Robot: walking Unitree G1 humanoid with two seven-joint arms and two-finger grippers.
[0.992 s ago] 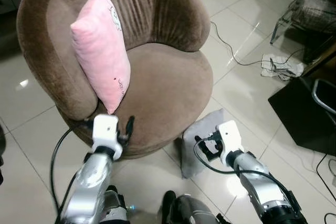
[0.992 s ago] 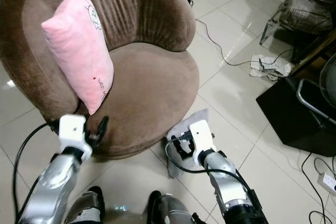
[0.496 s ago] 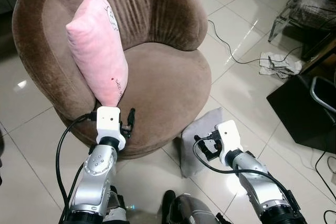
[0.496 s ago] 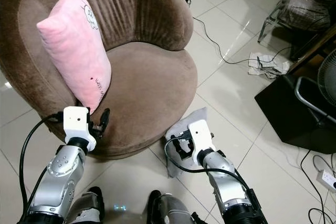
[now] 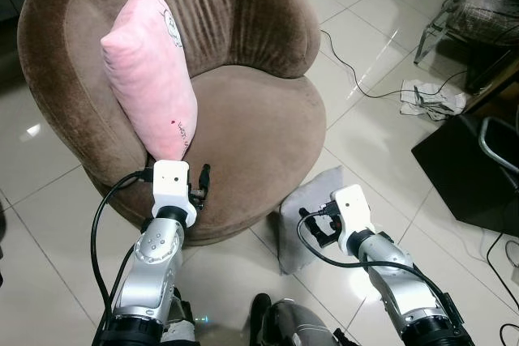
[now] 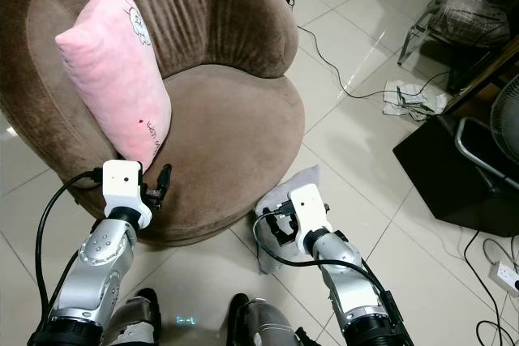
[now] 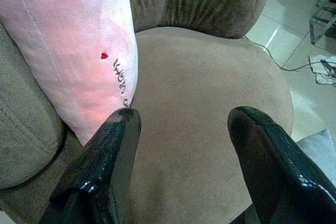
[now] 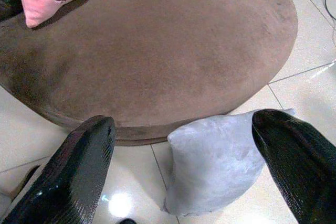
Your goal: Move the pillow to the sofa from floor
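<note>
Nearest, the right gripper (image 8: 189, 156) hangs with fingers spread over a grey pillow (image 8: 220, 156) lying on the floor tiles (image 5: 381, 54) against the brown sofa (image 5: 259, 127), while the left gripper (image 7: 181, 150), fingers likewise spread, hovers at the seat's front edge just below a pink pillow (image 5: 150, 79) leaning upright against the sofa's arm.

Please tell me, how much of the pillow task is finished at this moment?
Done: the pink pillow leans upright on the brown sofa. In hand: nothing; the left gripper and right gripper are open and empty. Left: the grey pillow lies on the floor beside the sofa base.
</note>
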